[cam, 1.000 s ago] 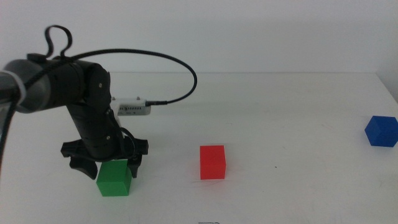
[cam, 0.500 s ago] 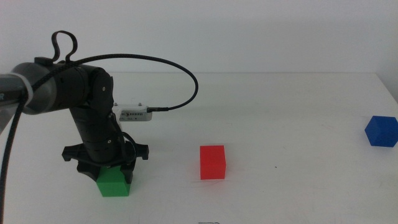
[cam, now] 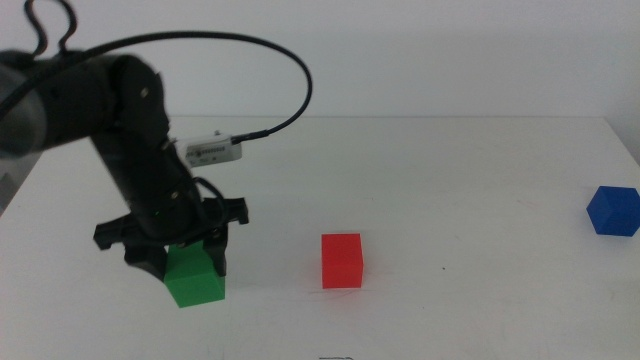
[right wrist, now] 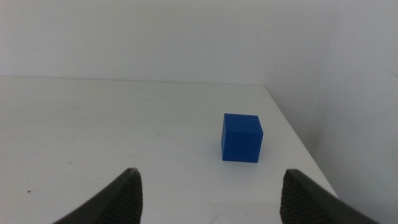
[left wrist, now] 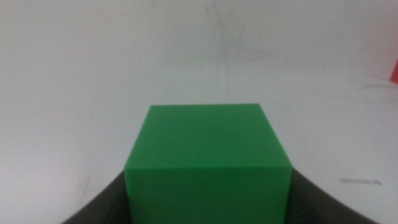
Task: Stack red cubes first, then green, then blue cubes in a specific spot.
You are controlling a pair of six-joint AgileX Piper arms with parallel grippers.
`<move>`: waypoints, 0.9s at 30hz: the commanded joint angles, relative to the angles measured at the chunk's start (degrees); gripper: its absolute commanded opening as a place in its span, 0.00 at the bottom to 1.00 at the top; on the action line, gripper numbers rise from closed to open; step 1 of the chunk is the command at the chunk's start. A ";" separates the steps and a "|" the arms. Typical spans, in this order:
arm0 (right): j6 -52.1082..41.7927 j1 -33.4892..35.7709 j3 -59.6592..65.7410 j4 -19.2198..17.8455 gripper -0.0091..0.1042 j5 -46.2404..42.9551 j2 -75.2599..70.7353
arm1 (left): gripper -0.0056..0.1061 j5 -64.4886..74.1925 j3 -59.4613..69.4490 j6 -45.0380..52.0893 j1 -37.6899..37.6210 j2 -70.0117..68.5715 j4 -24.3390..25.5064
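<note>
- Gripping the green cube [cam: 195,277] between its two dark jaws, the left end effector [cam: 185,265] stands over the left part of the table [cam: 450,180]; in the left wrist view the green cube [left wrist: 208,163] fills the space between the jaws, pinched on both flanks
- In the middle view the green cube looks tilted, its lower edge lifted clear of the table
- The red cube [cam: 342,260] sits alone on bare tabletop to the right of the green one, apart from it, with nothing on top; it seems to mark the stacking spot, so the step in hand is judged to be carrying green onto red
- To do it well: raise the cube clear above the red cube's top face before crossing over, so the corners do not knock it; level the tilted cube and square its faces with the red one; lower straight down and let the jaws part only when it rests flat
- The right end effector [right wrist: 208,186] waits with its jaws spread wide and nothing between them; the blue cube [right wrist: 240,137] lies on the table ahead of it, near the table's right edge [cam: 612,211], well apart from the others; it is left for last
</note>
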 commanded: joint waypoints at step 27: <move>-0.59 -0.31 -1.02 -0.69 0.58 -4.12 -1.27 | 0.04 10.37 -36.20 -17.37 -20.94 15.69 6.21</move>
